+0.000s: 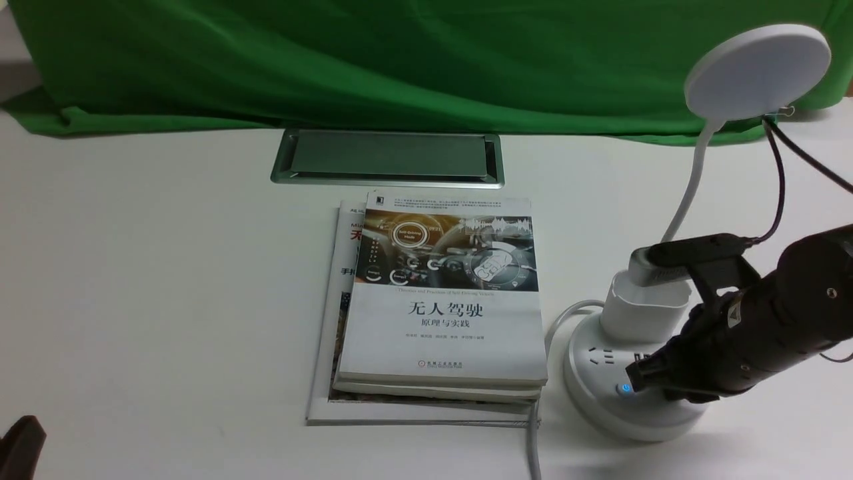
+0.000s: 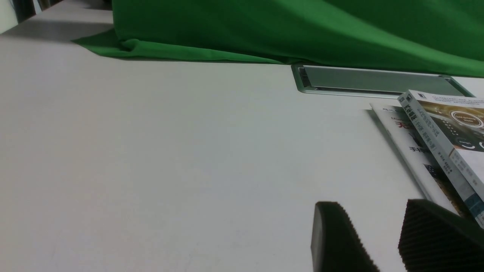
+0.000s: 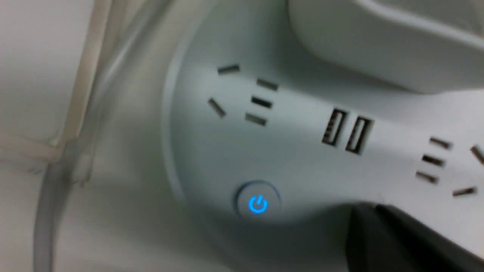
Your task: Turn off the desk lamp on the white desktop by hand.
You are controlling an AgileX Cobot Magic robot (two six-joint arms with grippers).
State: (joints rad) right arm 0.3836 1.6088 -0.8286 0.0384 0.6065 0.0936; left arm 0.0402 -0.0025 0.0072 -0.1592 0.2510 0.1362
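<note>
One desk lamp [image 1: 641, 313] stands on the white worktop [image 1: 166, 267], just to the right of the stack of books [image 1: 440, 313]. Its round base [image 1: 590, 370] sits close to the stack's near right corner. Its single flat disc head [image 1: 756, 70] rises on a thin neck, high and to the right of the stack.

The stack shows three volumes that can be counted: two thick books lying on a thinner, wider one.

In the right wrist view the base carries two socket groups, two USB ports [image 3: 346, 130] and one power button [image 3: 258, 204], whose symbol glows blue. One cup-like holder [image 3: 378, 37] rises behind them.

The right gripper [image 1: 636, 379] hangs over the base on the side away from the stack, its tip just beside the glowing button. Its jaws are closed on nothing.

The left gripper [image 2: 372, 226] hangs raised, well to the left of the stack. Its jaws are apart, with bare worktop showing between them, and they hold nothing.

One silver cable hatch [image 1: 386, 157] lies just beyond the stack, with one green cloth [image 1: 400, 60] behind it.
</note>
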